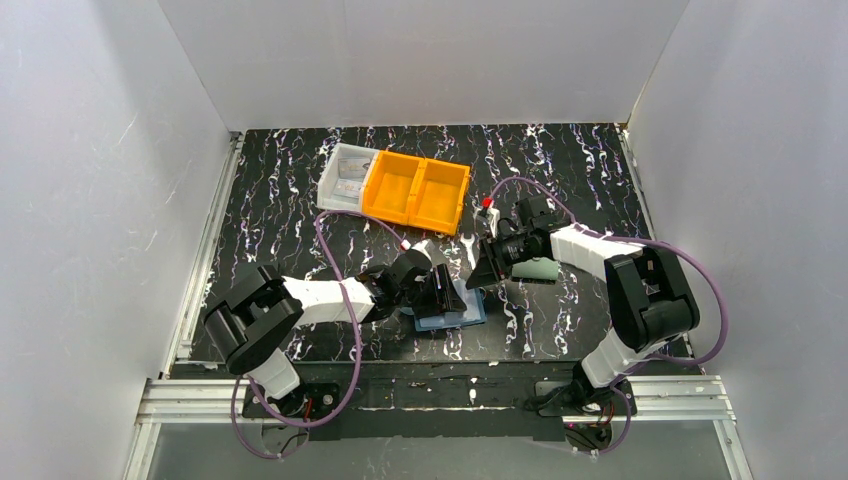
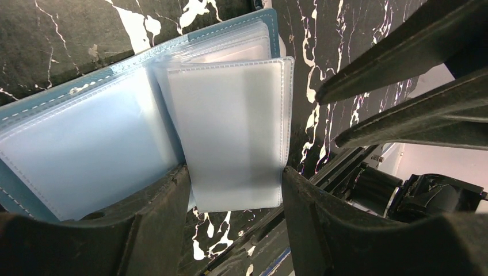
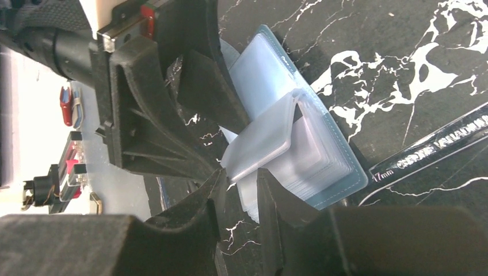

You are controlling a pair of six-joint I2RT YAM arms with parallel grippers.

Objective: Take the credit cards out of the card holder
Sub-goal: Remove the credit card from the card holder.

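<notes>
Left gripper [image 2: 233, 179] is spread wide, straddling 1 raised clear pocket leaf [image 2: 230, 132] of the open blue card holder [image 1: 468, 318]. Right gripper [image 3: 241, 179] is nearly closed at that leaf's edge; its grip is unclear. The holder lies nearward of the orange bin [image 1: 415, 190].

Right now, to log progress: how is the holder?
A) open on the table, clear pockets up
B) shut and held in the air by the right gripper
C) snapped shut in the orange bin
A: the holder lies open on the table, with its clear pockets facing up.
</notes>
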